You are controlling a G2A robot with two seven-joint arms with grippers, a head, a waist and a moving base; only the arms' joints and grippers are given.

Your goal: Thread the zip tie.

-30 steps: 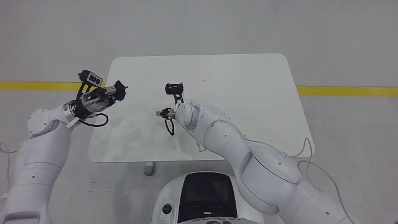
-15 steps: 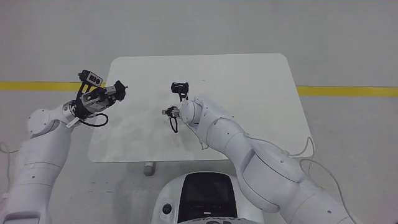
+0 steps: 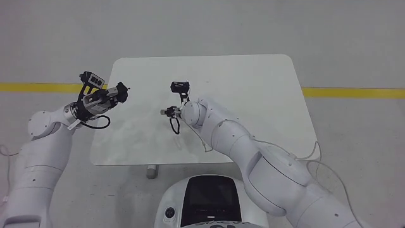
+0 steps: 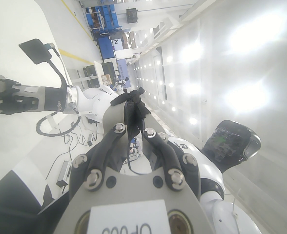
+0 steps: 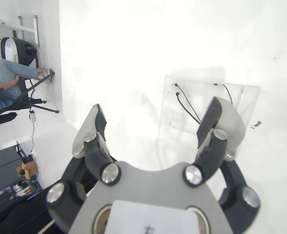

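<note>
A zip tie [image 4: 136,97] is clenched in the left gripper [image 4: 133,116] at the edge of the table [image 3: 253,76], the right gripper [image 5: 155,104] is spread open over it, and threading is judged pending: the tie's free end must be pinched finely.

Cropped labels [image 4: 127,220] on left tool [image 4: 131,103], right tool [image 5: 157,103]

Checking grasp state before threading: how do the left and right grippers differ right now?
Left gripper is shut on a black zip tie; right gripper is open and empty. Left gripper sits by the table's left edge; right gripper is over the table, facing a clear tray of loose ties. Both have grey fingers with black ribbed pads, but the left's tips are wrapped in black.
</note>
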